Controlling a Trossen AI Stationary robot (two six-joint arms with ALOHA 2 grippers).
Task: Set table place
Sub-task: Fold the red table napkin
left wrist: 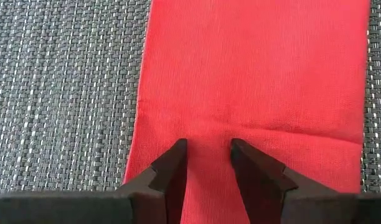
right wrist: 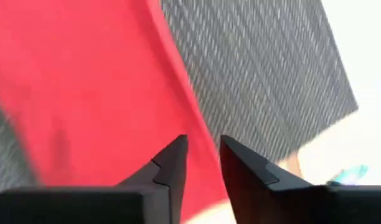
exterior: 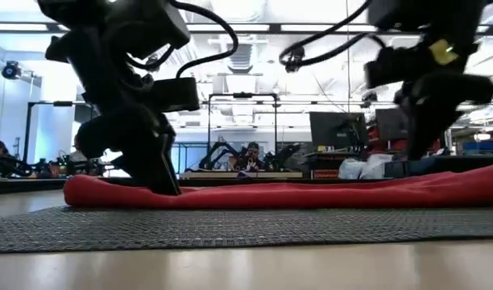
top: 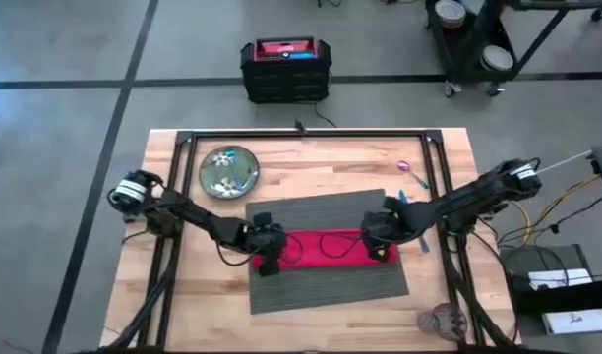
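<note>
A wood counter (top: 183,295) carries a grey mat (top: 326,280) at its middle, the landmark here. The red napkin (top: 326,246) lies stretched flat across the mat. Left pincer (top: 269,264) and right pincer (top: 382,253) stand at the napkin's two ends, fingers slightly parted, gripping nothing, apparently smoothing it. The plate (top: 230,170) waits beyond the mat; utensils (top: 414,182) lie to the mat's right.

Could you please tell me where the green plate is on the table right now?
In the high view the green plate sits on the table's far left part, beyond the grey placemat, clear of both arms.
</note>
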